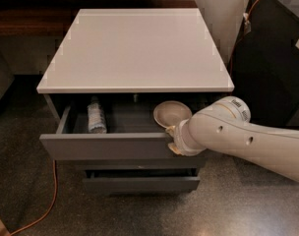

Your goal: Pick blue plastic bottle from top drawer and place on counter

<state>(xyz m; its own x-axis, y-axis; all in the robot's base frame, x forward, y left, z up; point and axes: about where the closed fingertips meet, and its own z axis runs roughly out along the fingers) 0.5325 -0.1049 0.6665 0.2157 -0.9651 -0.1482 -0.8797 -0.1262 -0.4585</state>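
The top drawer of the grey cabinet stands pulled open. The blue plastic bottle lies inside at the left, lengthwise, with its cap toward the back. The white counter on top of the cabinet is bare. My white arm reaches in from the right. My gripper is at the upper edge of the drawer front, right of the middle and well right of the bottle. Its end is visible at the drawer front.
A round pale dish-like shape sits in the drawer's right part, just behind my wrist. Two lower grey drawers are below. An orange cable runs over the floor at the left. Dark equipment stands at the right.
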